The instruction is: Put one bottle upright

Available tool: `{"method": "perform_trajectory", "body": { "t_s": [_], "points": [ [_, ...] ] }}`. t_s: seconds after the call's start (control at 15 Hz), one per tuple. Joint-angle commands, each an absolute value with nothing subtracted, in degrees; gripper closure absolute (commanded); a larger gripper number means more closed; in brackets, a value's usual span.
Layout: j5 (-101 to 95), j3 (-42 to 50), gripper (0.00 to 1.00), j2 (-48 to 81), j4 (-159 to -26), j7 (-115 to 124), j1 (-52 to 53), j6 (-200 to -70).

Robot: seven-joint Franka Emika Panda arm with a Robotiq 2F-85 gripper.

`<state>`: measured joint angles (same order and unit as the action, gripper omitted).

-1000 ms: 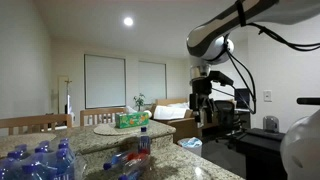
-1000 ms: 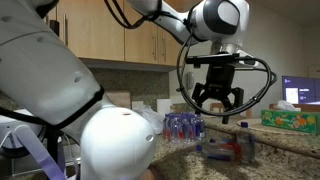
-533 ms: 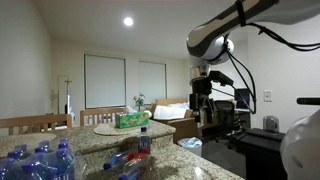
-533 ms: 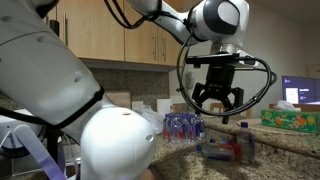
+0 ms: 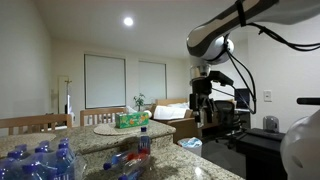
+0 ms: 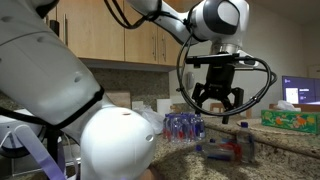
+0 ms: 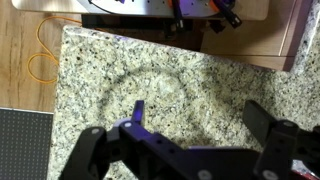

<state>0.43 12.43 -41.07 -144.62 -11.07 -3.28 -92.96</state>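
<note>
In an exterior view one small clear bottle (image 5: 144, 141) with a red label and blue cap stands upright on the granite counter. Other such bottles (image 5: 120, 160) lie on their sides beside it. They also show as a low cluster in the other exterior view (image 6: 226, 150). My gripper (image 5: 203, 102) hangs high above the counter, well clear of the bottles, open and empty; its spread fingers show in an exterior view (image 6: 218, 106). In the wrist view the gripper (image 7: 200, 118) is open over bare granite (image 7: 150, 70), and no bottle shows between the jaws.
A pack of bluish bottles (image 5: 35, 162) sits at the counter's near end and shows in an exterior view (image 6: 183, 125). A green box (image 5: 128, 120) and a round mat (image 5: 108, 129) lie farther back. The counter's edge with wood floor (image 7: 25, 60) shows in the wrist view.
</note>
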Motion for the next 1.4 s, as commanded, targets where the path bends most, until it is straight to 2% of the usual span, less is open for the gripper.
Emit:
{"method": "perform_trajectory", "body": {
  "t_s": [0.0, 0.4, 0.8, 1.07, 1.33],
  "points": [
    [0.84, 11.73, 0.0, -40.9, -144.53, -11.55, -4.17, -92.87],
    [2.06, 10.37, 0.0, -41.31, -146.55, -9.12, -4.01, -94.16],
    [11.69, -0.32, 0.0, -38.74, -150.52, -3.01, 2.99, -100.62],
    [13.99, -12.2, 0.0, -30.84, -147.96, 5.16, 8.78, -112.93],
    [4.62, -21.92, 0.0, -19.99, -142.57, 21.15, 6.54, -131.08]
  ]
}}
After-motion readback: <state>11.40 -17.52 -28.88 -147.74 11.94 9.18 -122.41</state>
